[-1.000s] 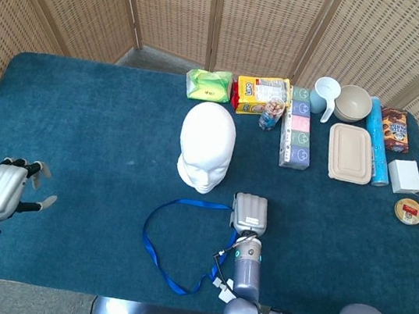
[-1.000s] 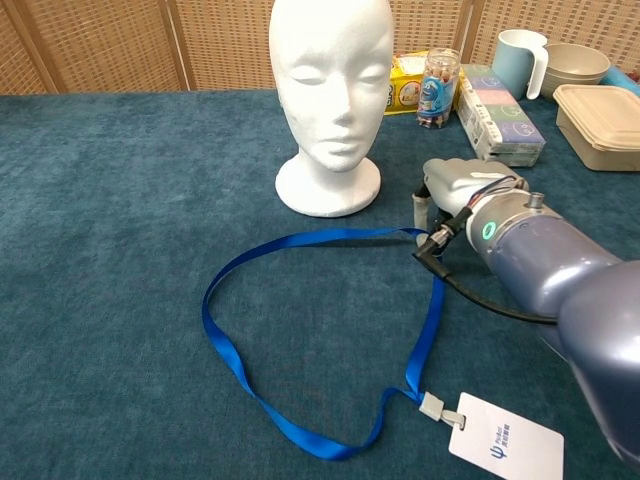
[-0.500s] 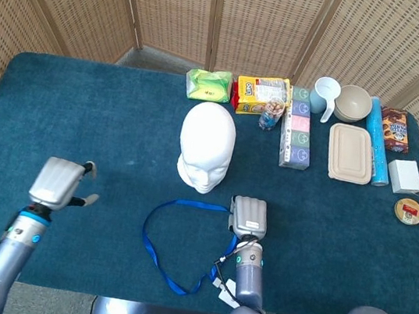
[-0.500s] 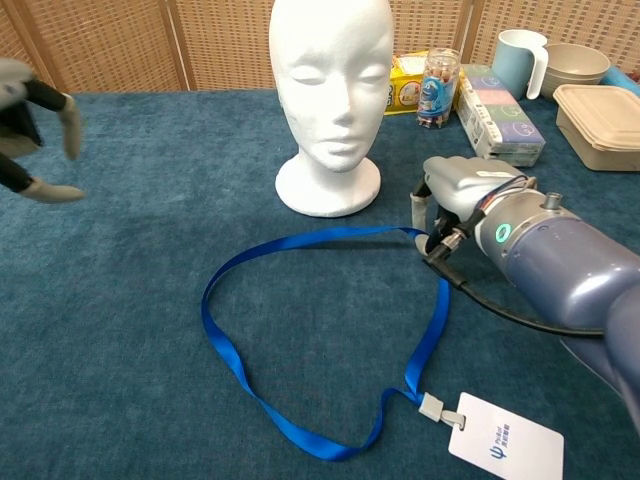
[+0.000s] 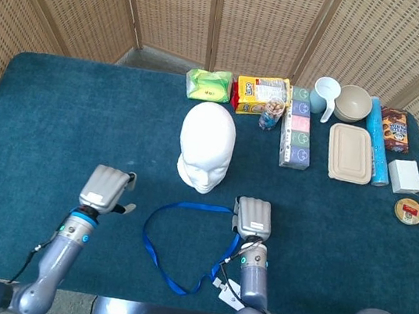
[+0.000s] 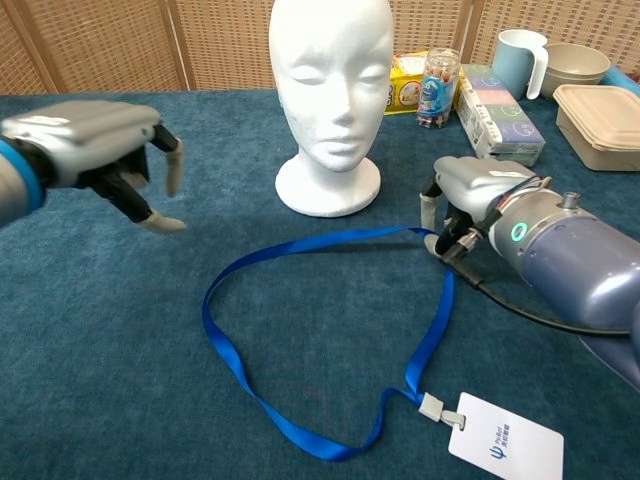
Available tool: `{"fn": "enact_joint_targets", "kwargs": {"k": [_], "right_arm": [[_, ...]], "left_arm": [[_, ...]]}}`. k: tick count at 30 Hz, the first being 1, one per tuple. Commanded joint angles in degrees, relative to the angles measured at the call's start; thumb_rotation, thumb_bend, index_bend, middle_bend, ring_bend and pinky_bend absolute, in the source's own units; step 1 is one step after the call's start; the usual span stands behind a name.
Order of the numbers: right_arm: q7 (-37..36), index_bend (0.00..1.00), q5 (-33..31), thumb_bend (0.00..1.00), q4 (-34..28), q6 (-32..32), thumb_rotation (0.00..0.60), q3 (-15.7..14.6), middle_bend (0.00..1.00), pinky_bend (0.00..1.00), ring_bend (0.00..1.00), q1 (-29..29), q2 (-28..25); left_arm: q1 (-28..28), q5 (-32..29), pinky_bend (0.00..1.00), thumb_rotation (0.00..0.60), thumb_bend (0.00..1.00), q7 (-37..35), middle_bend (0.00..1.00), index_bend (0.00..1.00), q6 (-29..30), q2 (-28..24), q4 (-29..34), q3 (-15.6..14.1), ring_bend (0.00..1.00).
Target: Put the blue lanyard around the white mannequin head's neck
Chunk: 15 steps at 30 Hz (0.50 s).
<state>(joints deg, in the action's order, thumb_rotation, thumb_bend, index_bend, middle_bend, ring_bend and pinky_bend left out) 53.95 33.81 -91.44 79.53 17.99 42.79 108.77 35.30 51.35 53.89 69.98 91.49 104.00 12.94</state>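
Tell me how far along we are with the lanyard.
Early. Done: the right hand pinches the blue lanyard at its near-head edge. In hand: the left hand hovers open, left of the loop, holding nothing. Left: the loop and its badge lie flat on the table, nothing around the white mannequin head; lift, spread, lower it over.

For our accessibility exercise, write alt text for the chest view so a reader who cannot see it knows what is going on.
A blue lanyard lies looped on a dark teal table in front of an upright white mannequin head, its white badge nearest the camera. The right hand pinches the strap at its far right; the left hand hovers open at left.
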Motion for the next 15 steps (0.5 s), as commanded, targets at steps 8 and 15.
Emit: {"fn": "enact_joint_targets", "kwargs": {"k": [8, 15], "right_arm": [[-0.94, 0.62, -0.3, 0.51, 0.45, -0.92, 0.6, -0.11, 1.0, 1.0, 1.0, -0.46, -0.62], [-1.31, 0.62, -0.7, 0.51, 0.98, -1.66, 0.6, -0.17, 1.0, 1.0, 1.0, -0.53, -0.75]], "left_arm": [[5.27, -8.42, 1.0, 0.489, 0.22, 4.99, 1.0, 0.53, 1.99, 8.0, -4.52, 0.62, 1.0], [7.41, -11.0, 1.0, 0.492, 0.23, 5.6, 1.0, 0.53, 2.09, 11.93, -8.96, 0.53, 1.0]]}}
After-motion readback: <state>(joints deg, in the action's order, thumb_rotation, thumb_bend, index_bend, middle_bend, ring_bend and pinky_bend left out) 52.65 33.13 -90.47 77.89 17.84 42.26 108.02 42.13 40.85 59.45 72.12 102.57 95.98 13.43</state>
